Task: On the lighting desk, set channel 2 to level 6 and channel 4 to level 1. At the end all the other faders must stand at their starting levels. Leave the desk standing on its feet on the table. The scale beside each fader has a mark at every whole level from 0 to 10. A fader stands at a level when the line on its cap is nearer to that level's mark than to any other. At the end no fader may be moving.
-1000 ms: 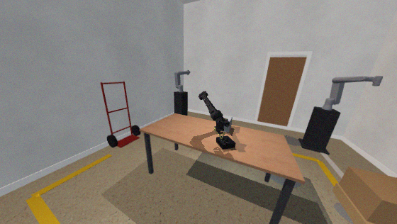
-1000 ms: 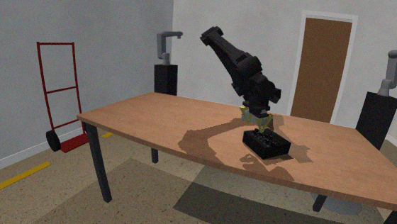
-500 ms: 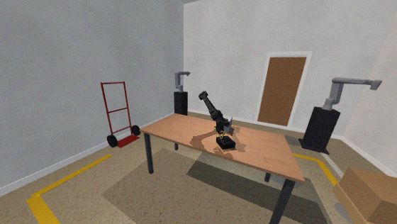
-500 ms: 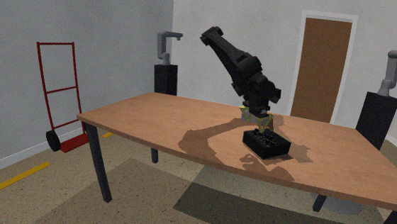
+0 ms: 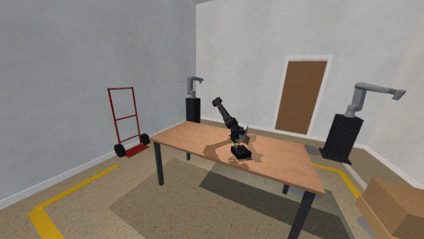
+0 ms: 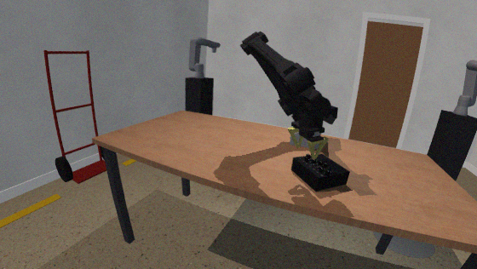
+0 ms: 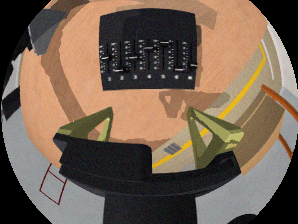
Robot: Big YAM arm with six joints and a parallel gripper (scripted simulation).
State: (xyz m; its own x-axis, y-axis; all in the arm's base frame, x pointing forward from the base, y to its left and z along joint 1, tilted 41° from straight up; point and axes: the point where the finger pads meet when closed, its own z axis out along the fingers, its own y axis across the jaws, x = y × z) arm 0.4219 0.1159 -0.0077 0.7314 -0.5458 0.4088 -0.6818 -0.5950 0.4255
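Faders are sitting in a row across the console, caps at mixed heights, too small to be reading levels or telling channel 2 from channel 4. Nearest the wrist camera, the end effector is hanging spread wide, pinching nothing, fingers apart and above the bare wood just short of the console's near edge. From outside, it is hovering right over the console's back end, not touching. Judging by this, neither channel is being worked yet; both settings look left to do. The console is standing flat on the desk, mid-surface. Farther back, a red hand truck is leaning against the wall, with a brown door beyond.
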